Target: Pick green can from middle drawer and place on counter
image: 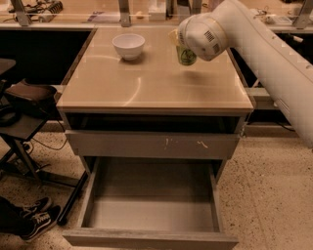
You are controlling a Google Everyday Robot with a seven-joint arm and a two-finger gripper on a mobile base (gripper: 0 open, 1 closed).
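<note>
The green can is held at the far right part of the beige counter, clearly above its surface; it does not touch. My gripper comes in from the right on the white arm and is shut on the can, with the wrist hiding most of the fingers. The middle drawer is pulled out below, and its grey floor is bare. Above it is the shut grey drawer front with pale scratches.
A white bowl stands on the counter's far left. A dark chair and a pair of shoes are at the left. A shelf with clutter runs behind the counter. Speckled floor lies to the right.
</note>
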